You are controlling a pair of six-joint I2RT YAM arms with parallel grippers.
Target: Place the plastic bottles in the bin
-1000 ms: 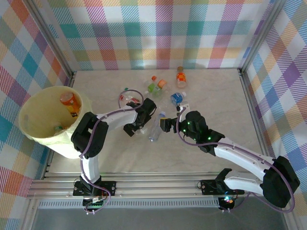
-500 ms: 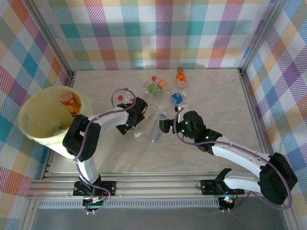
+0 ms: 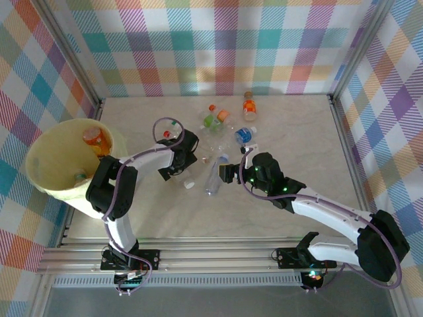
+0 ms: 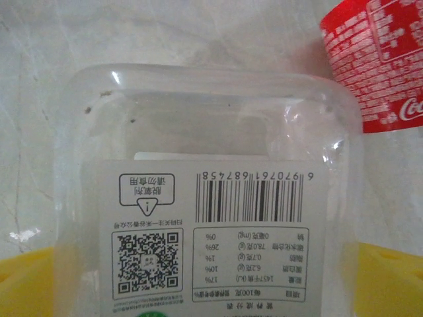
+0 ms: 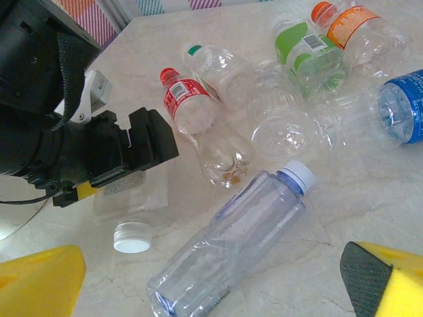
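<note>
You can read an upside-down barcode number, 6 970761 687458, on the clear square plastic bottle's (image 4: 211,112) white label, beside a QR code, and "Coca" on the red-labelled plastic bottle (image 4: 370,59).

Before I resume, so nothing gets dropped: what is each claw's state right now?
Left claw: open, straddling a clear labelled bottle, not clamped.
Right claw: open, empty, above a long clear bottle.
</note>
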